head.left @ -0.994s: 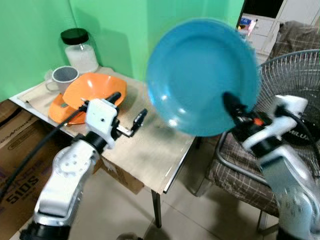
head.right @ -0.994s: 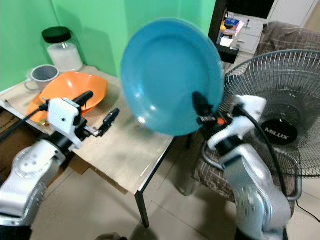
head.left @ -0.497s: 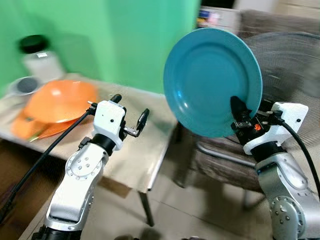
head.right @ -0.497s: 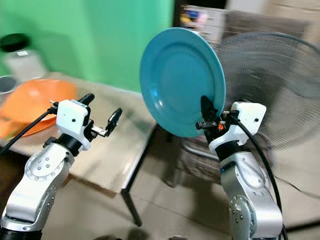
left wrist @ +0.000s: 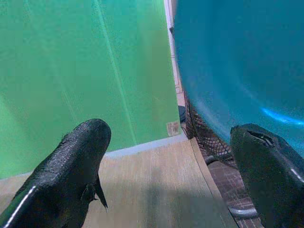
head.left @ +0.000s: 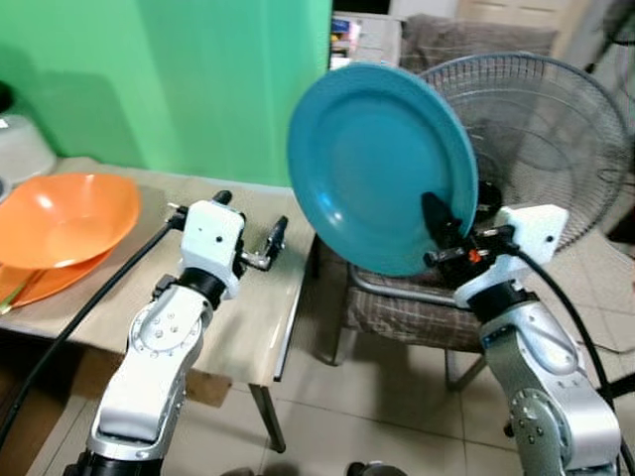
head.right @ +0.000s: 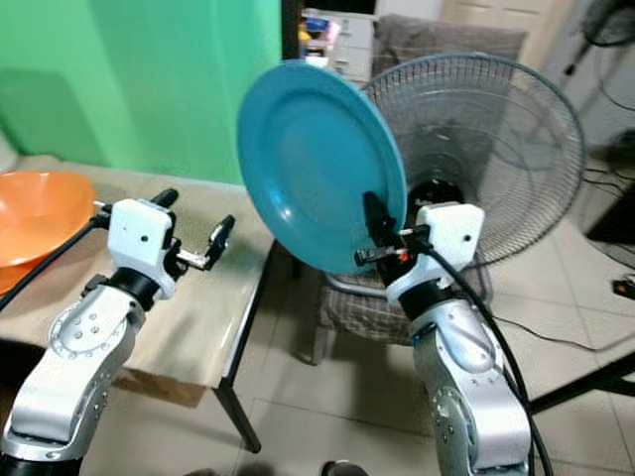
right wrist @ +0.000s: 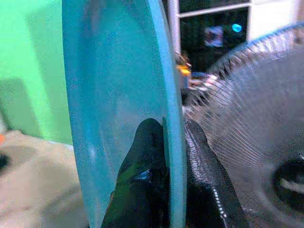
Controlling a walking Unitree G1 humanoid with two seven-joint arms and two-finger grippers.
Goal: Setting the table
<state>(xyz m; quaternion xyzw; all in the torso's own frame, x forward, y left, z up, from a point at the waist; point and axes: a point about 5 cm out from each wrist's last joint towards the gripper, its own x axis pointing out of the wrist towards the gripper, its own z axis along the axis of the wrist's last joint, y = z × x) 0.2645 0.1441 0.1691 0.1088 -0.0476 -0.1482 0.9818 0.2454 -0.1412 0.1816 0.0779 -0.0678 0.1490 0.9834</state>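
Where the wooden table [head.left: 253, 327] meets the green wall [head.left: 169, 84], an orange bowl [head.left: 60, 218] sits at the far left, resting on another orange piece beneath it. Just right of it the left gripper [head.left: 248, 230] hovers over the tabletop, its two black fingers [left wrist: 71, 166] spread wide apart with nothing between them. Further right, the right gripper [head.left: 442, 233] is raised beside the table's edge, its fingers pinched tight on the lower rim of a teal plate [head.left: 382, 164]. That plate is round, glossy and shallow with a raised rim, held nearly upright in the air, its hollow face towards the camera. Behind it stand a cushioned chair [head.left: 397, 307] and a large wire-caged fan [head.left: 541, 129].
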